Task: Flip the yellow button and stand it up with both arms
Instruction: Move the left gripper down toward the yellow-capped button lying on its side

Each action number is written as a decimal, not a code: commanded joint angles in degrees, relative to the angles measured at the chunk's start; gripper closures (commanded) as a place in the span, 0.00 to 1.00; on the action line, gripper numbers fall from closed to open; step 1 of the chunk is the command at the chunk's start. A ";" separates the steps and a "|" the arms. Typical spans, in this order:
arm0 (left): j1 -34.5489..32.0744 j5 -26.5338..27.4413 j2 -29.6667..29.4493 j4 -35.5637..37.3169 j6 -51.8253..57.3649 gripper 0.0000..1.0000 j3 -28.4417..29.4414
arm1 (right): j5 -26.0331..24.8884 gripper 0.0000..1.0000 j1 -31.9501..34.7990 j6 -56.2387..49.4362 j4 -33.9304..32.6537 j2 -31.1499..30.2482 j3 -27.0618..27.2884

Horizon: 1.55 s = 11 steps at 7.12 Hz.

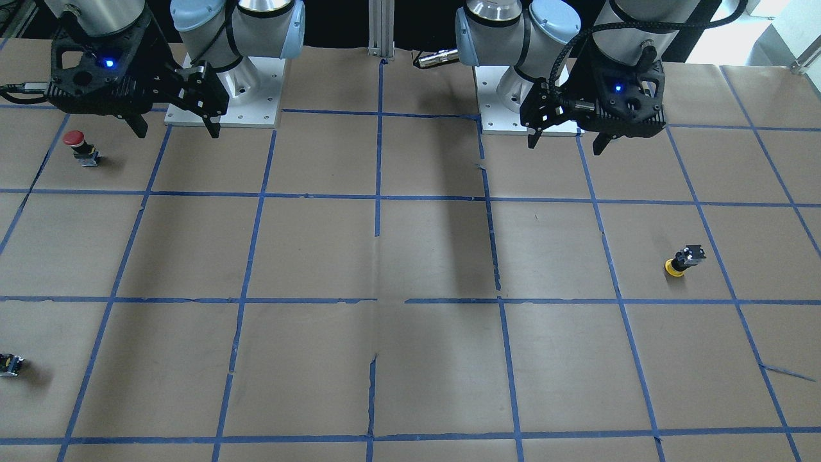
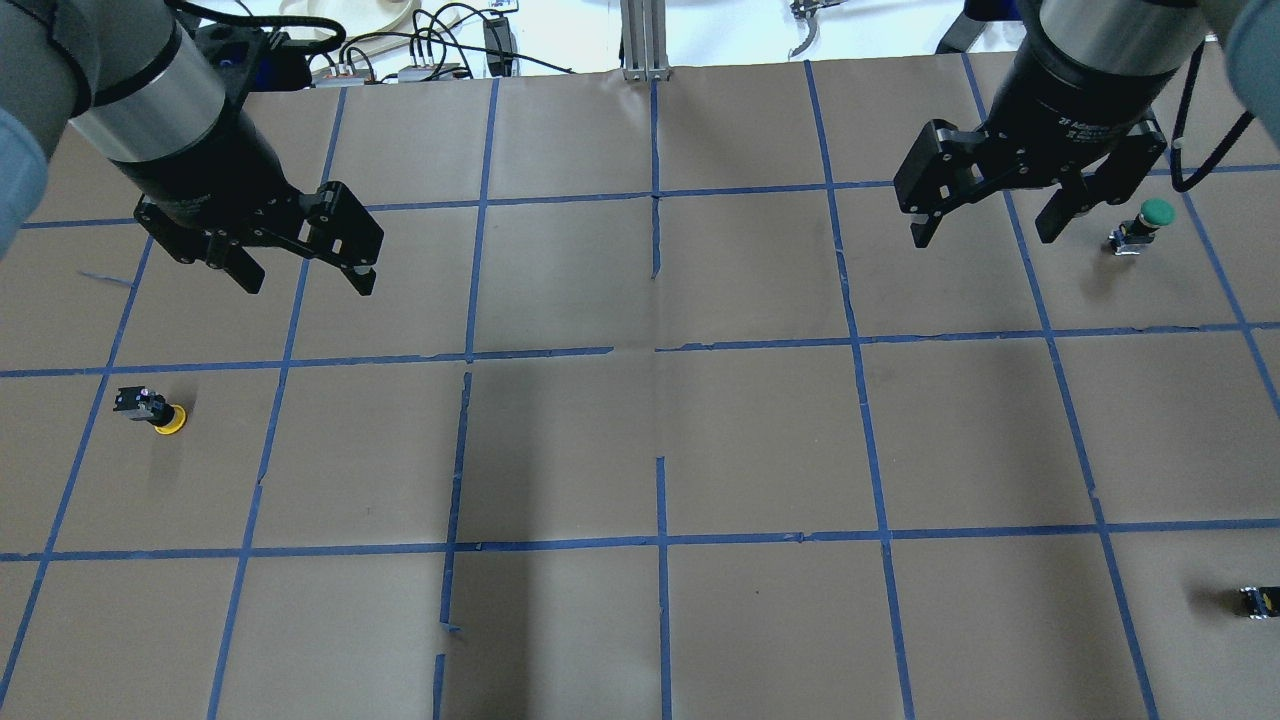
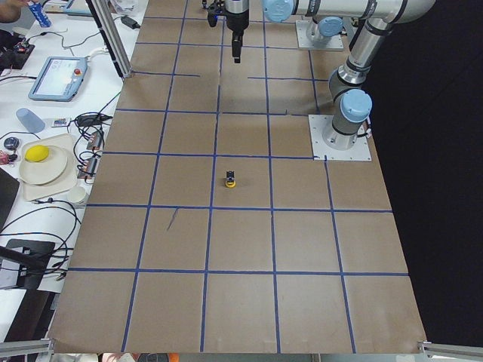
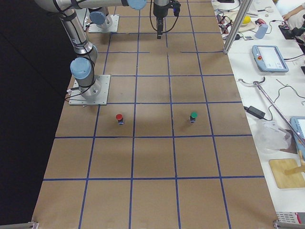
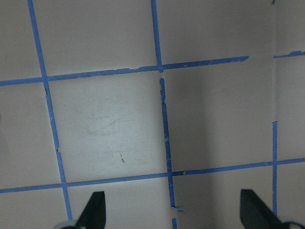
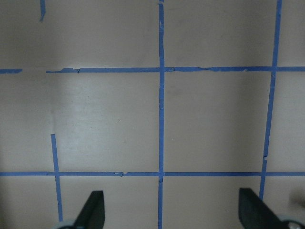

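Starting this step well, in my judgement, means to bring the left end effector (image 2: 307, 285) over the yellow button (image 2: 152, 411) and close on its black body, not on the cap. Then it can lift the button toward the middle, where the right end effector (image 2: 982, 238) takes the contact block, so that the turn is shared and the button goes down on its base. Both end effectors hang above the bench (image 2: 640, 440) with the fingers spread and nothing between them.

The yellow button seems to rest cap-down, block upward. It is in the left half of the bench, well apart from the left edge and about midway between the robot's edge and the operators' edge.

Both wrist views show only paper, tape and fingertips (image 5: 95, 210), not the button. It is small in every view, so I cannot tell if it leans.
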 commanded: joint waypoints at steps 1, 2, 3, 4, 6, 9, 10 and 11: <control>0.35 -0.06 -0.31 0.78 0.04 0.00 0.00 | -0.01 0.00 0.00 -0.04 0.03 -0.07 0.00; 0.35 -0.06 -0.31 1.30 0.04 0.00 0.00 | -0.01 0.00 0.00 -0.04 0.03 0.02 0.00; 0.44 -0.06 -0.31 1.40 -0.04 0.00 0.09 | 0.08 0.00 0.00 -0.04 0.03 0.02 0.00; 0.53 -0.06 -0.22 1.40 -0.04 0.00 0.09 | 0.08 0.00 0.00 -0.04 0.03 0.02 0.00; 3.59 -0.15 0.13 1.57 -0.04 0.00 0.09 | -0.01 0.00 0.00 -0.04 0.03 -0.07 0.35; 8.33 0.47 0.22 1.49 -0.04 0.00 0.09 | -0.01 0.00 0.00 -0.04 0.03 -0.07 0.35; 10.44 0.73 0.22 0.96 -0.04 0.00 0.00 | -0.01 0.00 0.00 -0.04 0.03 -0.07 0.35; 12.90 0.90 -0.13 1.13 0.13 0.00 -0.09 | -0.01 0.00 0.00 -0.04 0.03 -0.07 0.35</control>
